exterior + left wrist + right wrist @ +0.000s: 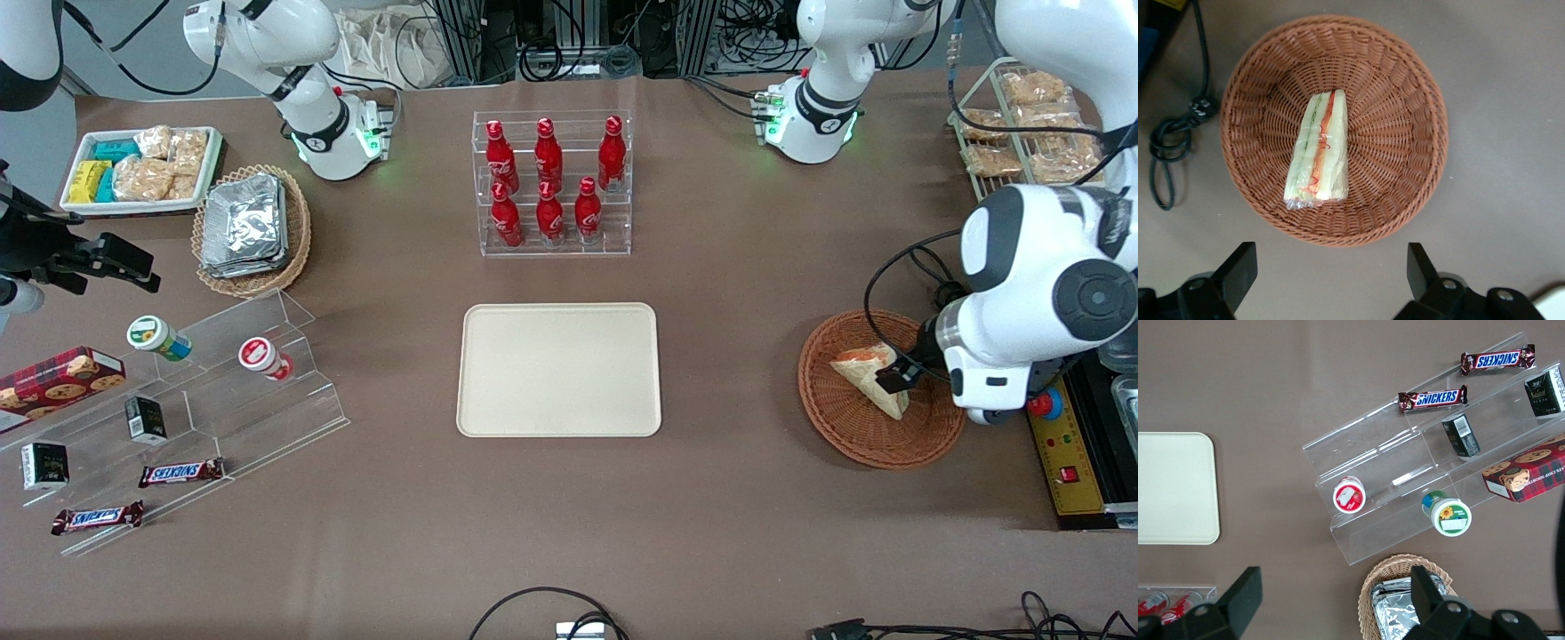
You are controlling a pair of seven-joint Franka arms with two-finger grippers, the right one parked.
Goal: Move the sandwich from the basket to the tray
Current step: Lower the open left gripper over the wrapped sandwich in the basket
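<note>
The sandwich (861,367) (1318,150), a wrapped wedge with red, orange and green layers, lies in the middle of the round orange-brown wicker basket (845,440) (1418,120) toward the working arm's end of the table. My gripper (896,380) (1331,257) hovers above the basket, well above the sandwich. It is open, with nothing between its black fingertips (1241,263). The cream tray (558,369) (1171,487) lies flat at the table's middle with nothing on it.
A clear rack of red bottles (551,182) stands farther from the front camera than the tray. A yellow control box (1062,453) and a coiled cable (1168,147) lie beside the basket. A wire rack of bagged snacks (1022,124) is nearby. Acrylic snack shelves (222,400) stand toward the parked arm's end.
</note>
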